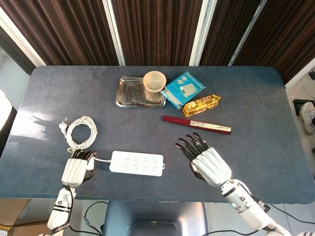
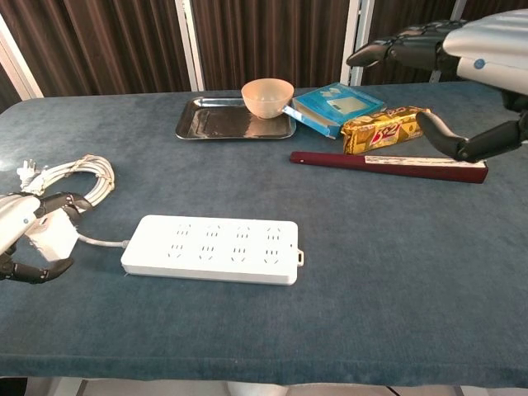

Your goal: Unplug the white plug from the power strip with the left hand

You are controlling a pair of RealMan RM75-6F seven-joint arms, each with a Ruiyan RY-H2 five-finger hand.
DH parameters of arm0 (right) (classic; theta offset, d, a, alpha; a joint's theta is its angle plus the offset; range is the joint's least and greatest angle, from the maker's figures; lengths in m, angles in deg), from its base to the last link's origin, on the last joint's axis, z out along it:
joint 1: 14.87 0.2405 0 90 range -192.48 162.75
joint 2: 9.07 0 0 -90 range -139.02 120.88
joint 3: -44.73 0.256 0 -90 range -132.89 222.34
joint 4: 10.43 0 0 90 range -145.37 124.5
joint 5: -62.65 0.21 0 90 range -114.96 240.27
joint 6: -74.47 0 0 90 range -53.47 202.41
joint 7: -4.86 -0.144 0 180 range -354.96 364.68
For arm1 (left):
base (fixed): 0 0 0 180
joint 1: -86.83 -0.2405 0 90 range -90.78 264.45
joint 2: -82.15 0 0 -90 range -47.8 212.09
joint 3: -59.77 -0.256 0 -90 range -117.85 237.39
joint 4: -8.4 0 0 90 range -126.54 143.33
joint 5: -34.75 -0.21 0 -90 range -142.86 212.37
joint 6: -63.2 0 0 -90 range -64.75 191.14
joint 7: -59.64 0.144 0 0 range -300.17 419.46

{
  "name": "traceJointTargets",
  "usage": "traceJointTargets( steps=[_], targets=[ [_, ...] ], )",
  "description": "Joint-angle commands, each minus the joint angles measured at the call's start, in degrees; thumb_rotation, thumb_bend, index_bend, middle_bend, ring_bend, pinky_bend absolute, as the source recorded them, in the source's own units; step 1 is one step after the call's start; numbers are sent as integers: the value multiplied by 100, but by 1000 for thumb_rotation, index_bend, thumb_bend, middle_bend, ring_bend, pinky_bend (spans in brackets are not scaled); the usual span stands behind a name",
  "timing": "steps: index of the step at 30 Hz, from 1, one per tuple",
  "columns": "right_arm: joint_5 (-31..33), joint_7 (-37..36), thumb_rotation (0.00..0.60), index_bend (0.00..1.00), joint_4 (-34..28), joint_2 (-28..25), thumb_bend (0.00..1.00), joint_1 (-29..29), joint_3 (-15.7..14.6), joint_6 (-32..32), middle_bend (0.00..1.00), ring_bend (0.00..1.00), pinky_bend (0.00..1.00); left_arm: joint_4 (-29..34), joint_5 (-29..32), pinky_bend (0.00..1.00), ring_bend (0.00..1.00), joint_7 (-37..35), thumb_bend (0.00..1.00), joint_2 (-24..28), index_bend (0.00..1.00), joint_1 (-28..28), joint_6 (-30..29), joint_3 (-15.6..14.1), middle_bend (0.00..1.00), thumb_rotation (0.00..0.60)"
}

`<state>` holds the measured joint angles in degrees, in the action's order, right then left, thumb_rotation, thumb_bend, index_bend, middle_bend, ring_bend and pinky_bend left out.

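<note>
The white power strip lies flat near the table's front edge, with none of its sockets occupied. Just left of it, my left hand grips the white plug between fingers and thumb, clear of the strip. A thin white cord runs from the coiled cable to the strip's left end. A coiled white cable lies behind the left hand. My right hand hovers to the right of the strip, fingers spread, holding nothing.
At the back stands a metal tray with a beige bowl on its right end. A blue packet, a yellow snack bag and a long dark red folding fan lie right of the tray.
</note>
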<state>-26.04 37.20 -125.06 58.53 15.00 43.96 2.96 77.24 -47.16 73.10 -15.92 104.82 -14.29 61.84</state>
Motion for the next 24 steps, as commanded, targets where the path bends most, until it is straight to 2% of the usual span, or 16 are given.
traceJointTargets(
  steps=[1, 3, 4, 6, 9, 12, 15, 18, 20, 21, 23, 24],
  targets=[
    [68, -7, 600, 53, -113, -162, 697, -121, 0, -51, 165, 0, 0, -55, -5, 107, 126, 45, 386, -20, 22, -73, -146, 44, 91, 600],
    [165, -77, 600, 12, -151, -262, 652, -199, 25, -99, 150, 0, 0, 32, 32, 94, 61, 75, 372, 30, 0, -138, -192, 50, 10, 600],
    [205, -119, 600, 4, -164, -319, 635, -235, 26, -115, 146, 0, 0, 119, 70, 93, 41, 91, 368, 86, 0, -166, -168, 41, 1, 600],
    [276, -235, 600, 0, -208, -496, 560, -328, 7, -150, 127, 0, 0, 358, 156, 93, 14, 197, 361, 267, 0, -218, -105, 22, 0, 600],
    [189, -429, 600, 0, -231, -739, 503, -499, -63, -298, 105, 0, 0, 650, 117, 91, 0, 212, 358, 527, 0, -303, -182, -28, 0, 600],
    [-257, -620, 600, 0, -144, -1058, 450, -979, -339, -876, 83, 0, 0, 1092, -206, 84, 0, -23, 356, 991, 0, -543, -679, -162, 0, 600],
    [-680, -1107, 600, 0, 287, -1201, 338, -1870, -786, -1909, 62, 0, 0, 1392, -722, 85, 0, -534, 372, 1634, 0, -917, -1487, -364, 0, 600],
    [-786, -2044, 600, 0, 1270, -929, 321, -2593, -976, -2771, 53, 0, 0, 1513, -701, 67, 0, -933, 387, 2074, 0, -1263, -1862, -465, 0, 600],
    [-519, -2540, 600, 0, 1925, -668, 320, -2890, -958, -2959, 48, 0, 0, 1679, -654, 59, 0, -921, 390, 2336, 0, -1370, -1861, -533, 0, 600],
    [-198, -2824, 600, 0, 2133, -561, 318, -3015, -934, -2861, 37, 0, 0, 1792, -611, 58, 0, -900, 392, 2469, 0, -1421, -1840, -557, 0, 600],
    [-139, -3038, 600, 0, 2210, -658, 310, -2987, -921, -2672, 10, 0, 0, 1932, -563, 58, 0, -885, 395, 2595, 0, -1463, -1816, -549, 0, 600],
    [-191, -3227, 600, 0, 2263, -669, 306, -2995, -822, -2784, 1, 0, 0, 1972, -558, 58, 0, -893, 396, 2639, 0, -1468, -1800, -527, 0, 600]
  ],
)
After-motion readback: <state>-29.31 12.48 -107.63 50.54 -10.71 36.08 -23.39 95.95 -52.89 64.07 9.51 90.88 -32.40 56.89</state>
